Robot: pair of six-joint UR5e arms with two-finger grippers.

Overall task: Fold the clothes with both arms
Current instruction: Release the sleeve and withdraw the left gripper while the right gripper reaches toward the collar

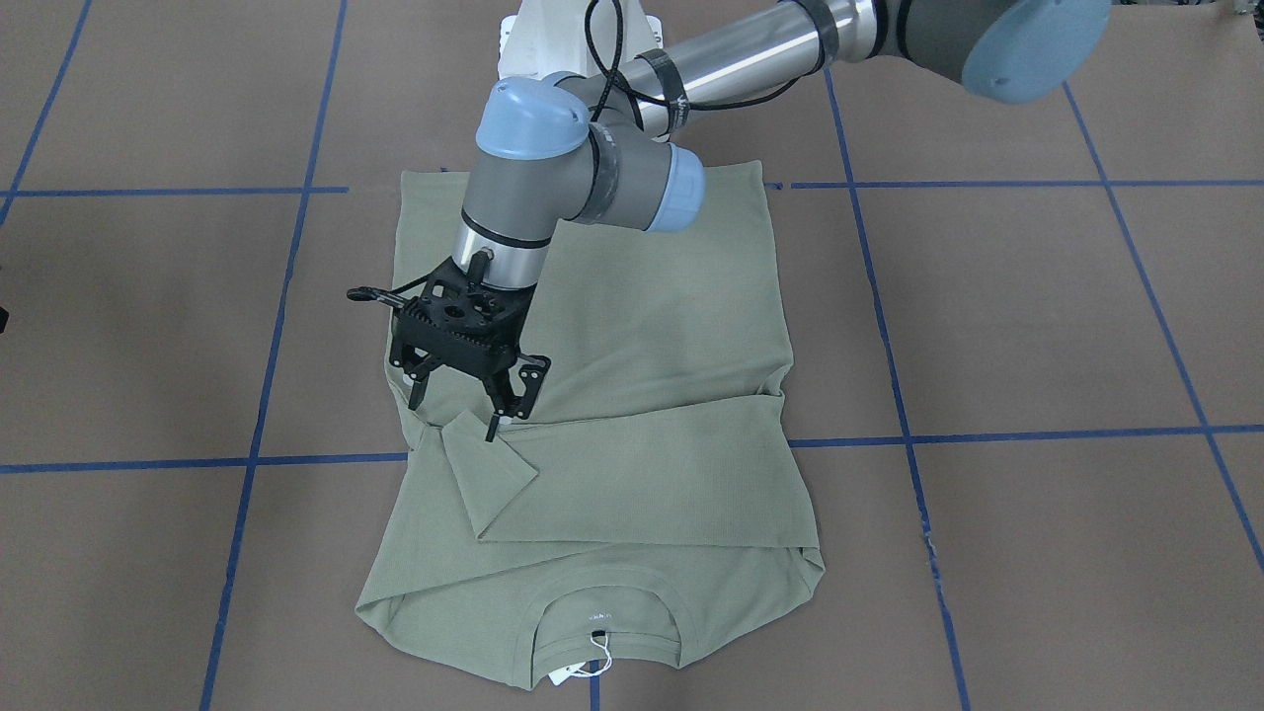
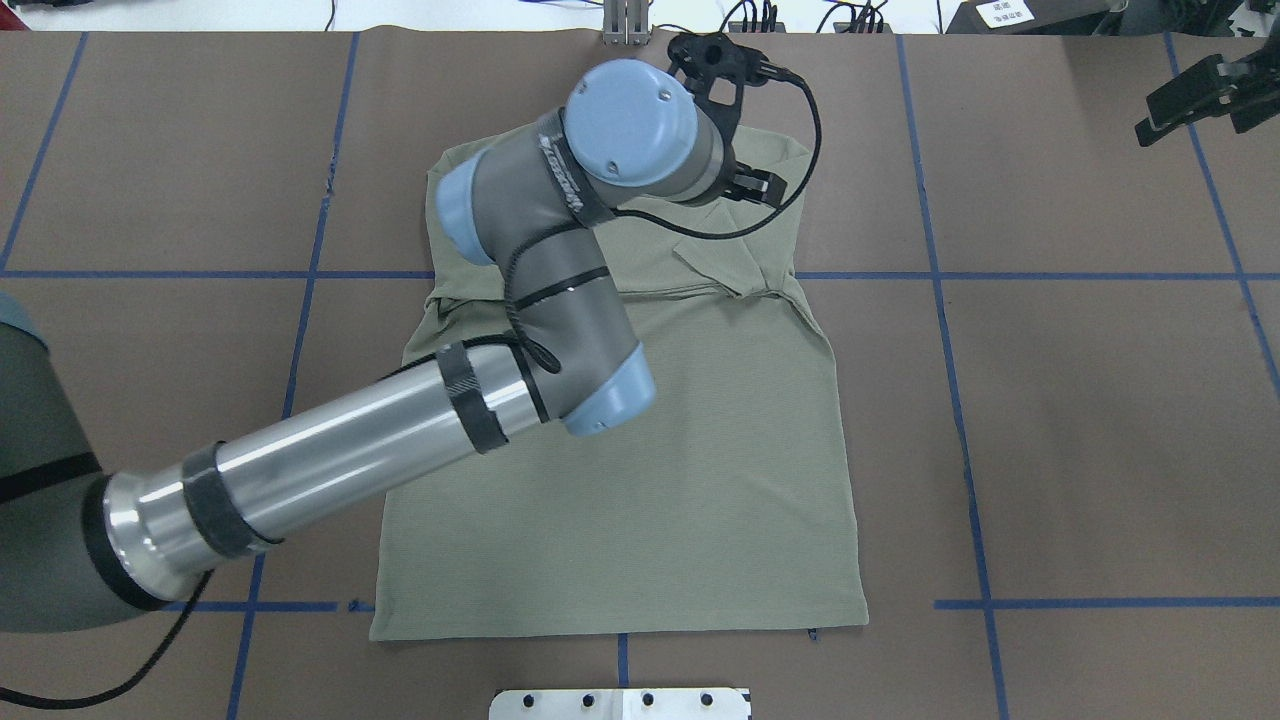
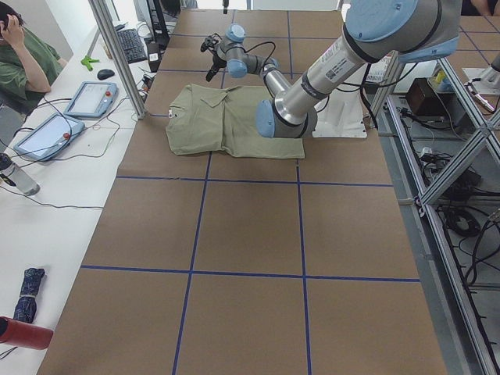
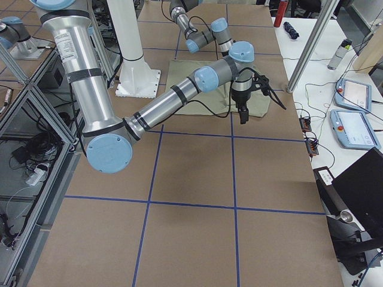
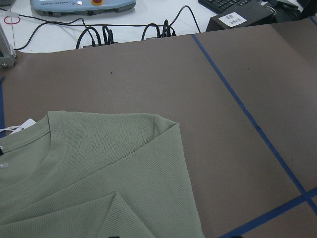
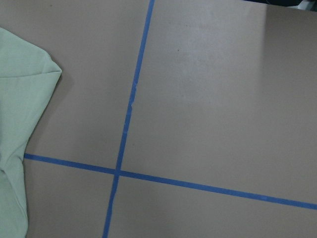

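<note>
The sage-green shirt (image 1: 652,316) lies flat on the brown table, neck and white hang tag (image 1: 568,674) toward the operators' side. One sleeve (image 1: 642,474) is folded across the chest, its cuff well below my left gripper. My left gripper (image 1: 454,417) is open and empty, its fingertips well above the shirt. It reaches across from the left in the overhead view (image 2: 750,187). The left wrist view shows the shirt's shoulder (image 5: 99,168). My right gripper (image 2: 1200,92) hovers to the right of the shirt. It is open. The right wrist view shows a shirt corner (image 6: 20,99).
Blue tape lines (image 1: 889,375) grid the brown table cover. The white pedestal base (image 2: 620,703) stands at the robot's edge. A side bench with tablets (image 3: 86,98) and cables (image 5: 129,32) runs along the far edge, behind metal posts (image 3: 117,55). A person (image 3: 19,47) sits there.
</note>
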